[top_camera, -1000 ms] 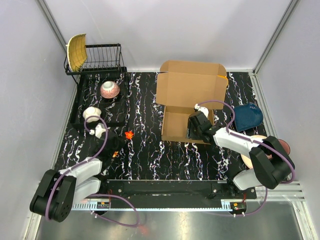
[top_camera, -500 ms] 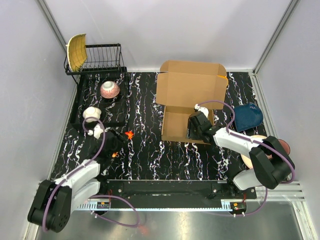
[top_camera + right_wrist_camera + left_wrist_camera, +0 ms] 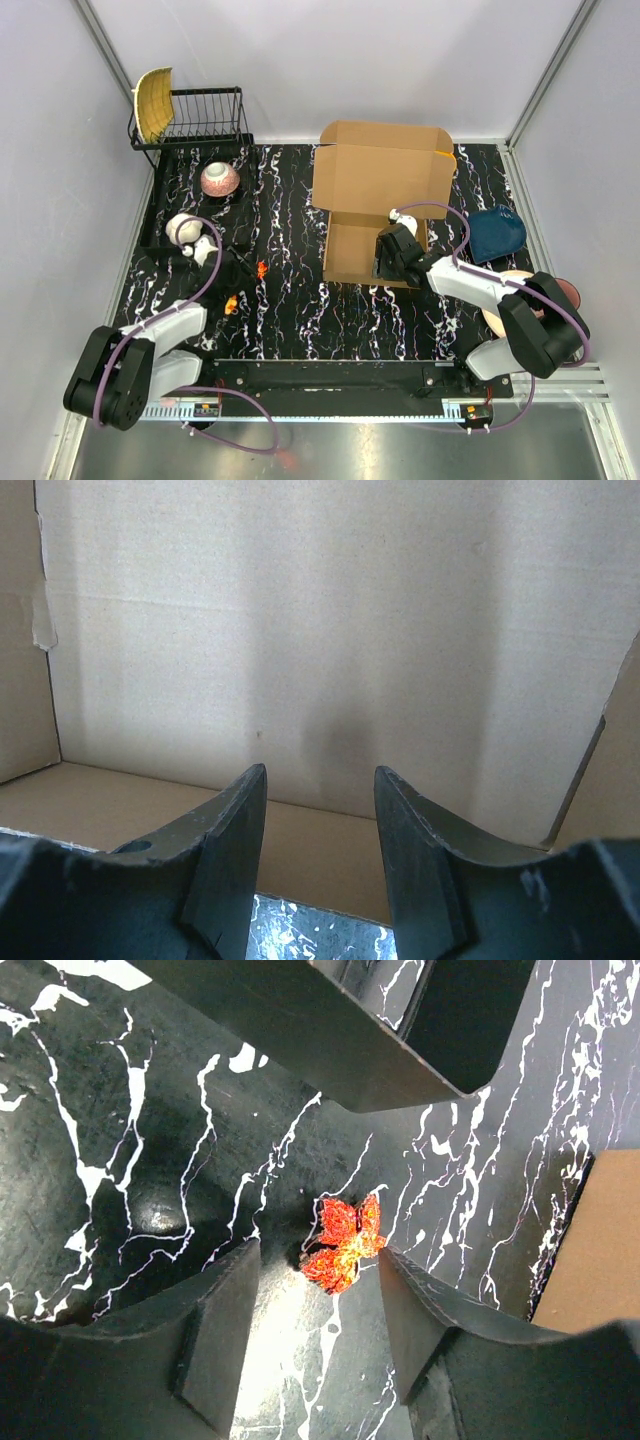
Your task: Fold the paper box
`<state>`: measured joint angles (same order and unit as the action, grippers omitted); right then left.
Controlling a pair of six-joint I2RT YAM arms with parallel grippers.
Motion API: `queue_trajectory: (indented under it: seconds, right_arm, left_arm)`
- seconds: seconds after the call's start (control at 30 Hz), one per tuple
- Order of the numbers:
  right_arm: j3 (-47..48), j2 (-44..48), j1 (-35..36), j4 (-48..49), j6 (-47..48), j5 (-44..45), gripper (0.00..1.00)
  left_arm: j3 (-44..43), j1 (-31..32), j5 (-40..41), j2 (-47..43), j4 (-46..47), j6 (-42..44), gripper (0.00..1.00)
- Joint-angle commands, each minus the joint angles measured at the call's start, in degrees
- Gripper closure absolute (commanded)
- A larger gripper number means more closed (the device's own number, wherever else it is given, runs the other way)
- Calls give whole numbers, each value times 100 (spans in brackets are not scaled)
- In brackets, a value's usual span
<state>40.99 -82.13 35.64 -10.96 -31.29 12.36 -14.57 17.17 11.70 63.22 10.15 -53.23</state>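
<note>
The paper box is brown cardboard and stands right of centre with its lid raised and its tray part toward me. My right gripper hovers at the tray's near edge. In the right wrist view it is open and empty, facing the box's inner wall and floor. My left gripper is low over the marble table, left of the box. In the left wrist view it is open, with a small red-orange leaf-like piece lying just at its fingertips. A box edge shows at the right.
A black tray holds a pink bowl and a white cup. Behind stands a wire rack with a yellow plate. A second orange scrap lies nearer me. A blue bowl and a pink plate sit right.
My left gripper has opened from shut and barely moved. The right arm and the box have not moved.
</note>
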Motion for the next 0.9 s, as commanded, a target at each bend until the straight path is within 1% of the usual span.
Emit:
queue_trajectory:
  seconds: [0.0, 0.33, 0.37, 0.67, 0.8, 0.87]
  right_arm:
    - [-48, 118, 57, 217, 79, -49, 47]
    - [-30, 65, 66, 235, 88, -67, 46]
    - [-21, 57, 57, 235, 97, -67, 46]
    - [23, -40, 66, 252, 70, -102, 47]
    - [23, -40, 57, 261, 79, -85, 46]
    - [5, -58, 66, 261, 79, -85, 46]
  left_arm:
    - [-196, -29, -98, 225, 478, 234, 45]
    - [-292, -29, -230, 533, 690, 454, 56]
    - [-318, -29, -230, 577, 681, 472, 60]
    - [-406, -12, -335, 832, 725, 507, 72]
    - [-380, 6, -327, 885, 751, 498, 79]
    - [-354, 15, -318, 911, 769, 481, 84]
